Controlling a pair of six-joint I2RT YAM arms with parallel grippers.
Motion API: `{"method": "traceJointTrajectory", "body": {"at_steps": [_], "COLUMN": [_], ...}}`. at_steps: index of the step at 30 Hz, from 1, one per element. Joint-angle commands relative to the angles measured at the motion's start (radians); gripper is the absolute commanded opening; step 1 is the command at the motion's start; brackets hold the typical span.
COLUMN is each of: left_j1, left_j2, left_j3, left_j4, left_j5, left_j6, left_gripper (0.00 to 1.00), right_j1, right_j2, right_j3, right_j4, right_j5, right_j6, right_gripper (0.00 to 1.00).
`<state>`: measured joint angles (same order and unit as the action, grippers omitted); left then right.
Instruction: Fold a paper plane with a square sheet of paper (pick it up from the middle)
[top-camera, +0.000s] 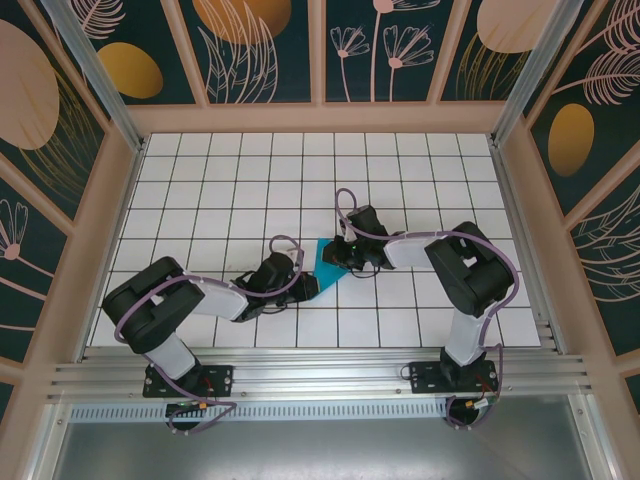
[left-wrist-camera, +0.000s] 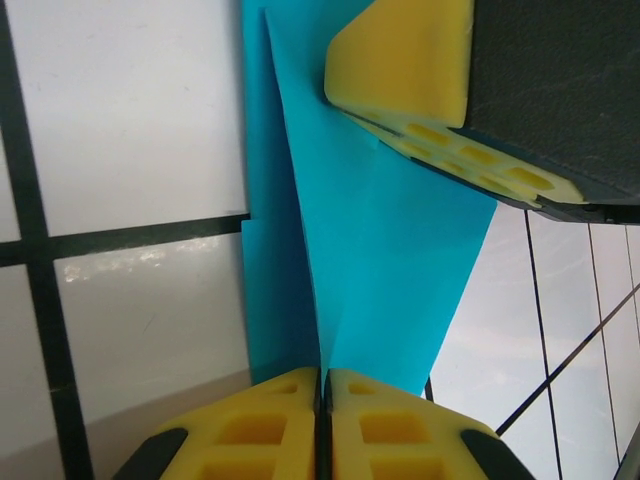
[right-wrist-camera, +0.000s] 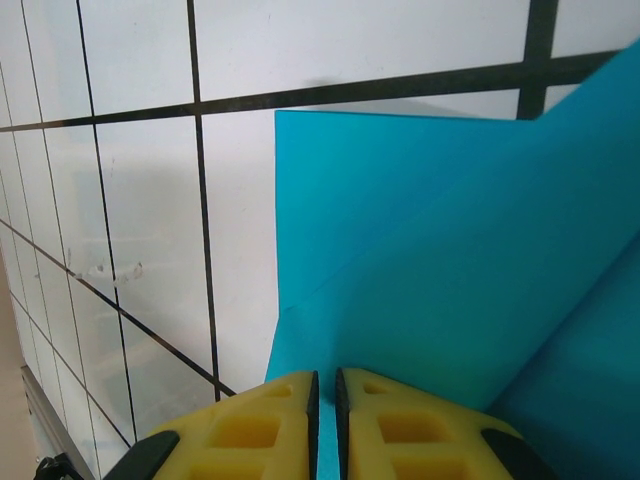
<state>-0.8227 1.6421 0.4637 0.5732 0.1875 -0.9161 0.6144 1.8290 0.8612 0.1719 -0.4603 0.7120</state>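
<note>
1. From above: the paper (top-camera: 327, 272) sits mid-table (top-camera: 200, 180), a folded teal shape with a sharp corner. The left claw (top-camera: 305, 284) comes at it from the lower left, and the right claw (top-camera: 338, 257) from the upper right. Both arms are bent in toward the centre. From this height I cannot tell how either claw's jaws stand.

2. Left wrist: here's the close look. The left claw (left-wrist-camera: 322, 385) is pressed together, pinching the paper (left-wrist-camera: 380, 230) right at a crease. A raised fold runs away from it and narrows to a point at the top. At the upper right, the right claw's yellow finger (left-wrist-camera: 405, 60) is on or just over the paper; I cannot tell which. White tiles of the table (left-wrist-camera: 130, 120) lie underneath.

3. Right wrist: the right claw (right-wrist-camera: 325, 385) is nearly closed, with the paper (right-wrist-camera: 430, 250) showing in the narrow gap between its fingers. The sheet spreads up and to the right, one layer over another, with a square corner at the upper left. The table (right-wrist-camera: 120, 150) shows on the left.
</note>
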Motion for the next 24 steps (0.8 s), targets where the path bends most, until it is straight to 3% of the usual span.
{"method": "traceJointTrajectory", "body": {"at_steps": [1, 13, 24], "left_j1": [0.007, 0.007, 0.007], "left_j2": [-0.014, 0.028, 0.039], "left_j3": [-0.030, -0.033, -0.049], "left_j4": [-0.026, -0.029, -0.016], "left_j5": [0.000, 0.005, 0.003], "left_j6": [-0.025, -0.056, -0.087], "left_gripper": [0.13, 0.01, 0.00], "right_j1": [-0.006, 0.000, 0.010], "right_j2": [0.010, -0.039, 0.004], "right_j3": [-0.013, -0.013, 0.007], "right_j4": [-0.004, 0.023, 0.035], "right_j5": [0.017, -0.053, -0.092], "right_j6": [-0.003, -0.014, -0.008], "right_gripper": [0.16, 0.19, 0.20]}}
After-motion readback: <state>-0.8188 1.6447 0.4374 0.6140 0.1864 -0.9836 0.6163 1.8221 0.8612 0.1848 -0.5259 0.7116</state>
